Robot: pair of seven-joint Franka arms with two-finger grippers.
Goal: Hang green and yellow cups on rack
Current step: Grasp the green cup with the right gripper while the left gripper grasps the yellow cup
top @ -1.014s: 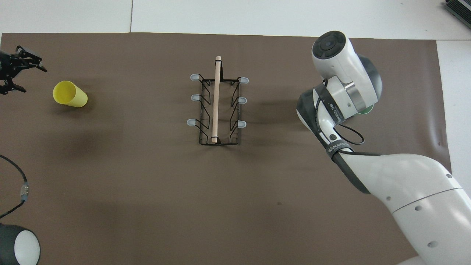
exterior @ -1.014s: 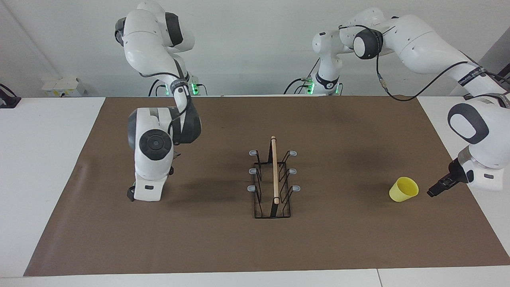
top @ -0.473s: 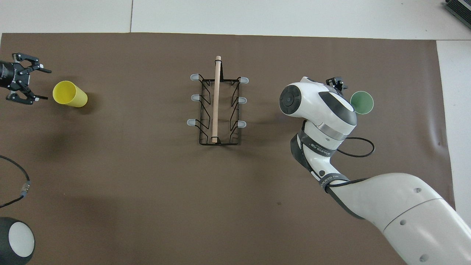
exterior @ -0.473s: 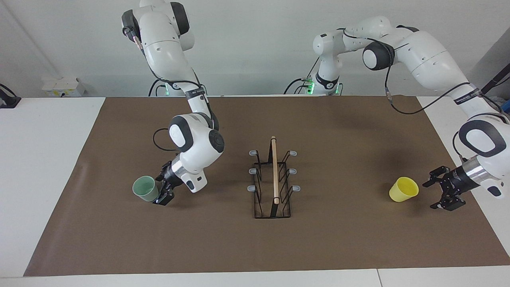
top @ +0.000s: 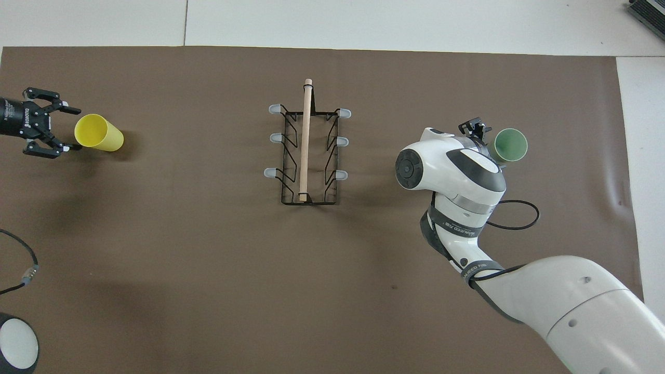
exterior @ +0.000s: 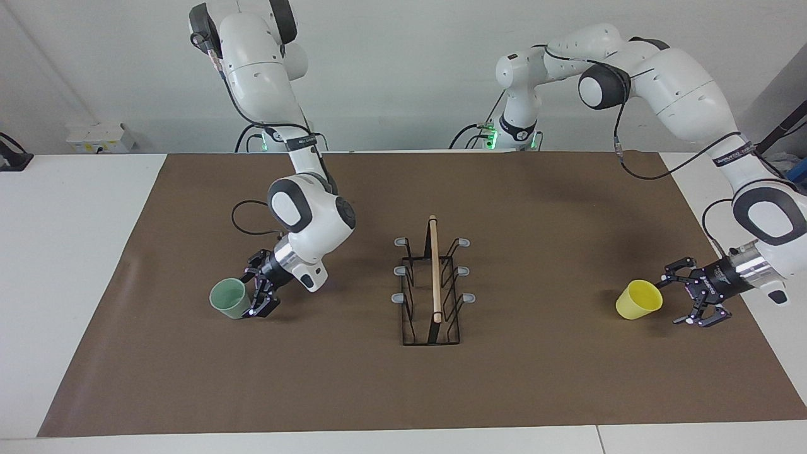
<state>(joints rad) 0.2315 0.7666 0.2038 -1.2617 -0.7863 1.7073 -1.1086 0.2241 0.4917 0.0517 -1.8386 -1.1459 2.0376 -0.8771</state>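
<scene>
The rack (exterior: 432,285) stands mid-mat with its wooden rod on top and bare grey-tipped prongs; it also shows in the overhead view (top: 306,150). The pale green cup (exterior: 229,298) stands mouth up toward the right arm's end and shows in the overhead view (top: 510,145). My right gripper (exterior: 253,292) is open and low, right beside it on the rack's side, partly hidden under the wrist in the overhead view (top: 482,136). The yellow cup (exterior: 638,299) stands toward the left arm's end and shows in the overhead view (top: 98,133). My left gripper (exterior: 673,301) is open, with its fingertips level with the cup's side; it shows in the overhead view (top: 71,130).
A brown mat (exterior: 403,391) covers the white table (exterior: 69,265). A black cable (top: 511,215) loops from the right wrist. A white box (exterior: 98,137) and a dark object (exterior: 11,157) lie at the table's edge near the robots.
The right arm swung off the green cup, uncovering it, and its gripper came down beside it. The left gripper turned level and moved in to the yellow cup. Cups and rack have not moved.
</scene>
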